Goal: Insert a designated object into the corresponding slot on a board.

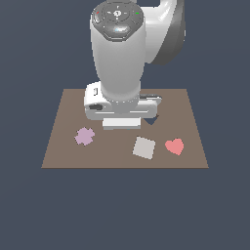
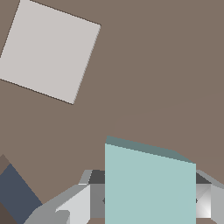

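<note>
- Brown board (image 1: 63, 146) lies flat; the arm's white body rises over its middle and hides much of the far half.
- Toward the exterior view's left: lilac cross-shaped piece (image 1: 84, 136) lies on the board, well apart from the other pieces.
- Centre: the hand (image 1: 122, 110) sits low over the board. From this side its fingertips are not visible.
- Wrist view: gripper (image 2: 151, 199) has a grey finger (image 2: 76, 203) on each side of the pale teal tile (image 2: 151, 183), pinching it. The tile is held clear of the beige-grey square.
- Just past the hand toward the exterior view's right: a small dark cutout (image 1: 152, 119) shows at the hand's edge; its shape cannot be told.
- Wrist view: the same dark opening (image 2: 15, 192) shows at the picture's edge, only partly seen.
- Right of centre: beige-grey square tile (image 1: 144, 147) lies flat, slightly turned.
- Further right: red heart piece (image 1: 174, 145), just beside the square, not touching.
</note>
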